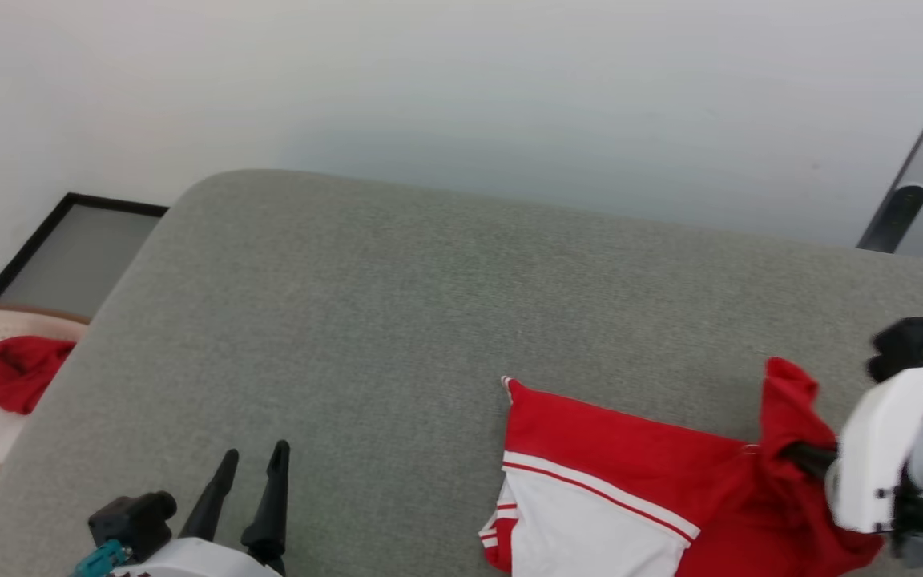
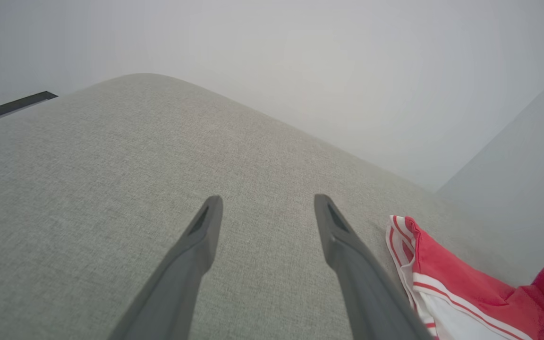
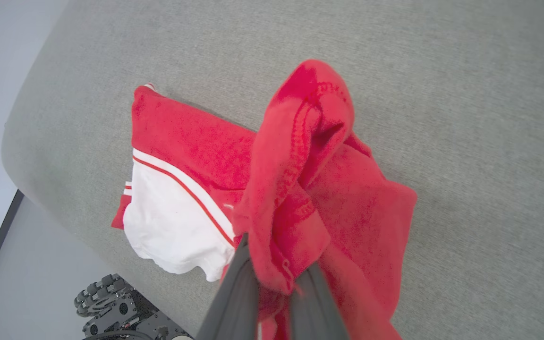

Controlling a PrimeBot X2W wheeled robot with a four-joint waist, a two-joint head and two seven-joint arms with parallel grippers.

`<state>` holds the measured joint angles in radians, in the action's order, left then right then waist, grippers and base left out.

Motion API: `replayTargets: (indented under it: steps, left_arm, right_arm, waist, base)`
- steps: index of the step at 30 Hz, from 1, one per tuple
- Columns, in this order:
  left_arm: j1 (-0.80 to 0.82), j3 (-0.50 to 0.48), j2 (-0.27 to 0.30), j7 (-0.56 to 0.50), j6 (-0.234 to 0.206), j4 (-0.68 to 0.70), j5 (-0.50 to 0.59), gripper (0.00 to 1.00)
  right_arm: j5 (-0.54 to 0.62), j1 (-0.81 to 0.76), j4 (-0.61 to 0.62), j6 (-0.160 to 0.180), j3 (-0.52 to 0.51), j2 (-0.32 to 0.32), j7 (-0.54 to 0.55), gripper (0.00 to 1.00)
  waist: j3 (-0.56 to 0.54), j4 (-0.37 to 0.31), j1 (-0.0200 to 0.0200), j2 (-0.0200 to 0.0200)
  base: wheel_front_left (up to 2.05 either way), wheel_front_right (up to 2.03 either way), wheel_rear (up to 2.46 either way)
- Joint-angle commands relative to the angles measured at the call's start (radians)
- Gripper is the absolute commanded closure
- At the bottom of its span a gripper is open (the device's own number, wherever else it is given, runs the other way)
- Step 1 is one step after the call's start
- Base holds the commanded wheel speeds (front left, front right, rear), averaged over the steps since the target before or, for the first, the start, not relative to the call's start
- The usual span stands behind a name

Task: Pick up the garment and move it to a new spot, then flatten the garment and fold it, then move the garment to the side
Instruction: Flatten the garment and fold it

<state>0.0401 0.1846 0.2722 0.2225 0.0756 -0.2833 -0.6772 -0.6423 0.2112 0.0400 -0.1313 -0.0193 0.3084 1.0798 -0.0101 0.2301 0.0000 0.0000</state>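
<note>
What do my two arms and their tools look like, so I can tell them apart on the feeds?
They match. The left tool has two long, tapering dark grey fingers on a white rounded wrist shell, with a black block and a teal fitting beside it. The right tool has the same fingers, a white boxy housing, and black and teal parts above.

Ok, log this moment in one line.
right gripper: shut on garment, one end raised | left gripper: open, above grey surface | fold: not yet done
</note>
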Motion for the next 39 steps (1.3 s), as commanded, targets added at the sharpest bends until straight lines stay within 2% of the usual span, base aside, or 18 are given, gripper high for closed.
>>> replayTargets:
  steps: [1, 3, 4, 7, 9, 13, 24, 25, 26, 27, 28, 34, 39]
  left_arm:
    - [0.006, 0.000, -0.005, 0.001, -0.005, 0.000, -0.002, 0.00]
    - [0.016, 0.008, -0.009, -0.002, -0.004, -0.002, -0.001, 0.00]
    - [0.016, 0.008, -0.009, -0.002, -0.004, -0.002, -0.001, 0.00]
    - [0.046, 0.030, -0.032, 0.002, 0.001, -0.019, 0.004, 0.00]
    - [0.054, 0.035, -0.039, 0.006, 0.001, -0.027, 0.007, 0.00]
    - [0.068, 0.042, -0.052, 0.013, 0.007, -0.043, 0.005, 0.00]
    - [0.099, 0.047, -0.071, 0.028, 0.021, -0.089, -0.004, 0.00]
    - [0.101, 0.047, -0.072, 0.029, 0.023, -0.094, -0.004, 0.00]
    - [0.103, 0.047, -0.074, 0.030, 0.023, -0.098, -0.004, 0.00]
    - [0.103, 0.047, -0.076, 0.031, 0.024, -0.102, -0.005, 0.00]
    - [0.102, 0.046, -0.075, 0.031, 0.026, -0.106, -0.004, 0.00]
    - [0.091, 0.033, -0.065, 0.036, 0.030, -0.121, -0.001, 0.00]
    - [0.068, 0.019, -0.052, 0.039, 0.014, -0.117, 0.010, 0.00]
  right_arm:
    - [0.025, 0.000, 0.014, 0.001, 0.019, -0.030, 0.002, 1.00]
    - [0.044, 0.009, 0.022, 0.001, 0.038, -0.074, 0.001, 1.00]
    - [0.044, 0.009, 0.022, 0.001, 0.038, -0.074, 0.001, 1.00]
    - [0.123, 0.035, 0.006, 0.001, 0.113, -0.193, -0.032, 1.00]
    - [0.140, 0.047, -0.003, 0.001, 0.137, -0.215, -0.048, 1.00]
    - [0.175, 0.051, -0.036, 0.001, 0.180, -0.240, -0.070, 1.00]
    - [0.244, 0.087, -0.155, 0.001, 0.271, -0.258, -0.149, 1.00]
    - [0.250, 0.089, -0.172, 0.001, 0.275, -0.258, -0.161, 0.96]
    - [0.254, 0.093, -0.186, 0.001, 0.280, -0.259, -0.173, 0.67]
    - [0.259, 0.099, -0.197, 0.001, 0.288, -0.259, -0.186, 0.51]
    - [0.256, 0.104, -0.209, 0.001, 0.295, -0.259, -0.197, 0.00]
    - [0.237, 0.132, -0.240, 0.001, 0.304, -0.259, -0.218, 0.00]
    - [0.205, 0.126, -0.197, 0.001, 0.318, -0.259, -0.238, 0.00]
  waist:
    - [-0.003, 0.024, 0.0000, 0.0000]
    - [0.000, 0.041, 0.0000, 0.0000]
    - [0.000, 0.041, 0.0000, 0.0000]
    - [0.018, 0.101, 0.0000, 0.0000]
    - [0.023, 0.115, 0.0000, 0.0000]
    - [0.034, 0.139, 0.0000, 0.0000]
    - [0.052, 0.158, 0.0000, 0.0000]
    - [0.053, 0.158, 0.0000, 0.0000]
    - [0.053, 0.158, 0.0000, 0.0000]
    - [0.052, 0.157, 0.0000, 0.0000]
    - [0.052, 0.155, 0.0000, 0.0000]
    - [0.029, 0.132, 0.0000, 0.0000]
    - [-0.003, 0.093, 0.0000, 0.0000]
  base:
    - [0.00, 0.00, 0.00]
    - [0.00, 0.00, 0.00]
    - [0.00, 0.00, 0.00]
    - [0.00, 0.00, 0.00]
    - [0.00, 0.00, 0.00]
    - [0.00, 0.00, 0.00]
    - [0.00, 0.00, 0.00]
    - [0.00, 0.00, 0.00]
    - [0.00, 0.00, 0.00]
    - [0.00, 0.00, 0.00]
    - [0.00, 0.00, 0.00]
    - [0.00, 0.00, 0.00]
    - [0.00, 0.00, 0.00]
